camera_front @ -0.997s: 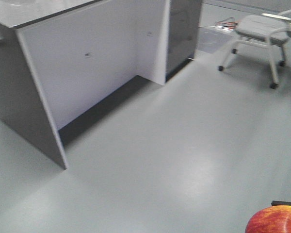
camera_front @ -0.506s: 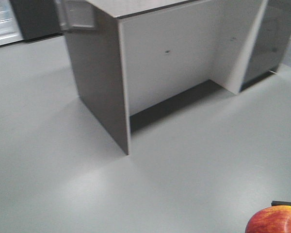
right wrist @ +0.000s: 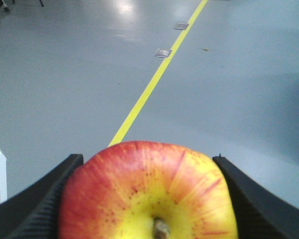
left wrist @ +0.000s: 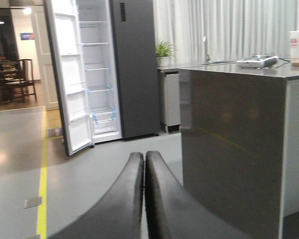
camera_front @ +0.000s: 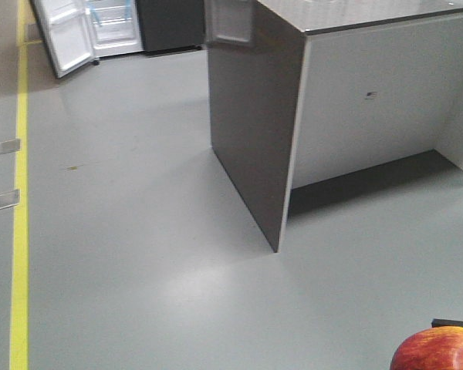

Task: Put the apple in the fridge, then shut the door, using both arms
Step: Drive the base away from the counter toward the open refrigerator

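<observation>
1. My right gripper is clamped on the apple. One black finger presses each flank, and the stem end faces the wrist camera. In the front view the apple sits in the bottom right corner of the frame.
2. My left gripper is closed with the fingers pressed together and nothing between them.
3. The fridge is well apart from both grippers. In the front view it sits at the far upper left of the frame, diagonally across open floor from the apple.
4. Its door stands swung out on the left of the white compartment, with the shelves exposed, so the opening faces me.
5. The dark end panel of the kitchen island juts down from the top centre of the front view, just right of the straight line to the fridge. I judge that corner to be the thing to keep wide of.
6. The yellow floor line runs up the left edge towards the door.
7. The apple sits on the right and the door on the left, so I would feed the apple in with the right arm and leave the free left arm for the door.
</observation>
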Robot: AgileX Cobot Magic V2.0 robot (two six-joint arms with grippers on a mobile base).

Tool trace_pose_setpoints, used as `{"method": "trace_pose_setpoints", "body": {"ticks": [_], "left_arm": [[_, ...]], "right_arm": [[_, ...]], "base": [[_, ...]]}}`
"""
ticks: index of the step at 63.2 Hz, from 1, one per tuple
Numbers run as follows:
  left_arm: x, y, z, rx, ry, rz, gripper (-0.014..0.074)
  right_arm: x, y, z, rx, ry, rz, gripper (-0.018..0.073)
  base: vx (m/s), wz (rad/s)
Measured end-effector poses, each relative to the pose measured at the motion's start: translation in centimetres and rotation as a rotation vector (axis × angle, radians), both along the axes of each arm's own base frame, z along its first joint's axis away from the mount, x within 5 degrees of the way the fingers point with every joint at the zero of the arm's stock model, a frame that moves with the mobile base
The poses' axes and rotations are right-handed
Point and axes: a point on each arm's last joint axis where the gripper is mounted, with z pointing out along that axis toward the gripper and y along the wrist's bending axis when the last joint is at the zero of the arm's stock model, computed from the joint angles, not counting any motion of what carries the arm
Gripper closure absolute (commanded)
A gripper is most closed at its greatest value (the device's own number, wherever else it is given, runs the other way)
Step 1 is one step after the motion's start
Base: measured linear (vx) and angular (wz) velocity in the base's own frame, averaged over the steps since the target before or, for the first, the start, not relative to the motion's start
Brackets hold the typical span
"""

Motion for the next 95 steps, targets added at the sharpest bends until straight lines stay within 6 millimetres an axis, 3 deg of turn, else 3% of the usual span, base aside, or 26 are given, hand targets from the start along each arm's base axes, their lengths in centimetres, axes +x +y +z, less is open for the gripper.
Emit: {"method": "trace_pose_setpoints", "body": {"ticks": [95], "left_arm": [[0.00, 0.00, 0.00, 0.000, 0.000, 0.000, 0.0603]], "right_arm": [[0.00, 0.00, 0.00, 0.000, 0.000, 0.000, 0.0190]], "base": [[0.15, 0.29]]}}
